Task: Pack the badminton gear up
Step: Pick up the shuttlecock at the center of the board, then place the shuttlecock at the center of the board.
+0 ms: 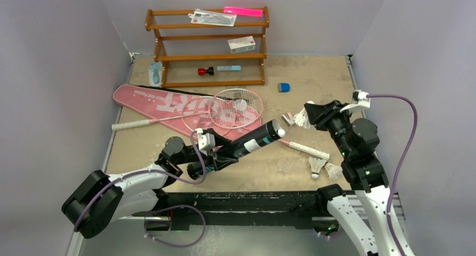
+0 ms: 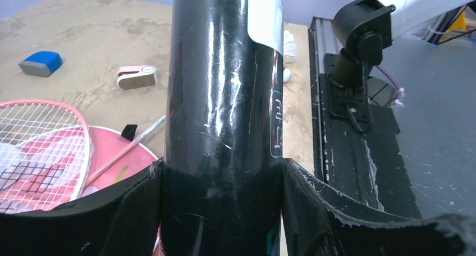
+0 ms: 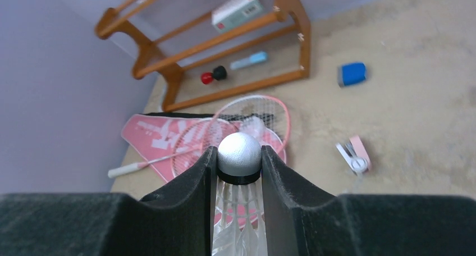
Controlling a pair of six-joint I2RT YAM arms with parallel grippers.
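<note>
My left gripper (image 1: pixel 216 156) (image 2: pixel 222 174) is shut on the long black tube (image 1: pixel 247 144) (image 2: pixel 224 87) near its lower end. The tube slants up and to the right, and its far end (image 1: pixel 280 132) shows white. To the right of that end, and apart from it, my right gripper (image 1: pixel 307 114) (image 3: pixel 239 161) is shut on a white feather shuttlecock (image 1: pixel 301 119) (image 3: pixel 240 149), cork pointing up. Two pink-framed rackets (image 1: pixel 236 103) lie across the pink bag (image 1: pixel 163 100). Two more shuttlecocks (image 1: pixel 317 166) lie at the front right.
A brown wooden rack (image 1: pixel 207 56) stands at the back with a small white box (image 1: pixel 241 44) on it. A blue block (image 1: pixel 284 87) and a small pink and white item (image 1: pixel 288 119) lie on the table. One racket handle (image 1: pixel 307 150) lies near the right arm.
</note>
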